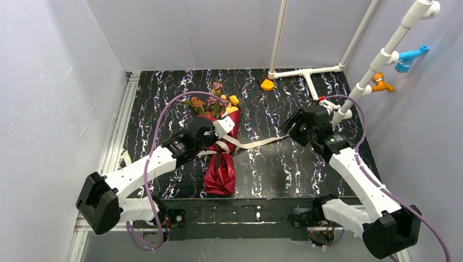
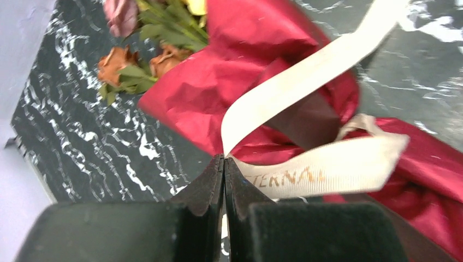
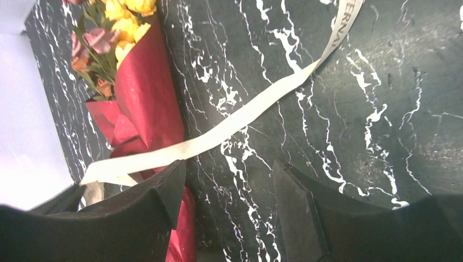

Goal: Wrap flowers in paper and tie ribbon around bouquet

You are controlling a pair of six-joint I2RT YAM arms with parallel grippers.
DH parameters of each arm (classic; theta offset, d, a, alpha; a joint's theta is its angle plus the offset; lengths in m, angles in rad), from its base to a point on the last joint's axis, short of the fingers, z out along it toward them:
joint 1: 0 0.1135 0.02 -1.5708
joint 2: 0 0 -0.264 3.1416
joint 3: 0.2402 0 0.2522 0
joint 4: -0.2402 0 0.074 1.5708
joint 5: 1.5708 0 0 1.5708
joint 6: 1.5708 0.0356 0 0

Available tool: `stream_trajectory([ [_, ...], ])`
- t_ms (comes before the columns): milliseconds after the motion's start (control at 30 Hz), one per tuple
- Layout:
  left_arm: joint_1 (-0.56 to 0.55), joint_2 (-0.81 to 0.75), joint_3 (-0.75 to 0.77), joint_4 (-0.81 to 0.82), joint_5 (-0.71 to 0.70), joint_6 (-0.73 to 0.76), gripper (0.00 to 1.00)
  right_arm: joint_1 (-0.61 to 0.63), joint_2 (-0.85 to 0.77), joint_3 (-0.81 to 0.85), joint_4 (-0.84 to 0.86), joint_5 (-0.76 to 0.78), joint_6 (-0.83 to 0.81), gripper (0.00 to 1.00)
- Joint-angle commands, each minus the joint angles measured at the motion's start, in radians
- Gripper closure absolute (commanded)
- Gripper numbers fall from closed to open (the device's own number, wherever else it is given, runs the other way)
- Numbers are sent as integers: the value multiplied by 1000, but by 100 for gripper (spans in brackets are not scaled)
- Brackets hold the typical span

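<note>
The bouquet (image 1: 221, 158) lies in the middle of the black marbled table. Its flowers (image 1: 218, 103) point to the far side, out of the dark red paper (image 1: 220, 177). The cream ribbon (image 1: 256, 144) crosses the paper cone and trails right over the table. My left gripper (image 1: 223, 139) sits over the cone. In the left wrist view it (image 2: 224, 159) is shut on a fold of the ribbon (image 2: 306, 71), just above the paper (image 2: 240, 82). My right gripper (image 1: 290, 131) hovers by the ribbon's far end. It (image 3: 229, 183) is open, nothing between its fingers, with the ribbon (image 3: 262, 106) beyond the tips.
A small orange wedge (image 1: 267, 84) lies at the back of the table. White pipes (image 1: 306, 71) with a blue fitting (image 1: 409, 57) and an orange fitting (image 1: 382, 83) stand at the back right. An aluminium rail (image 1: 117, 125) runs along the left edge. Grey walls enclose the table.
</note>
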Motion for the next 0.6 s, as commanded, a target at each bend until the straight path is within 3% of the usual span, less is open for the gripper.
stream_trajectory([
  [0,46,-7,-68,287,-119,50,100,23,15,-23,74,-30,20,32],
  [167,66,115,-12,295,-302,24,100,34,22,-37,92,-32,26,32],
  [367,68,119,-66,405,-334,33,100,37,30,-43,105,-44,19,32],
  [467,69,98,-111,466,-339,57,100,45,62,-67,204,-110,14,33],
  [567,70,75,-134,482,-307,52,100,93,183,-41,307,-234,-57,24],
])
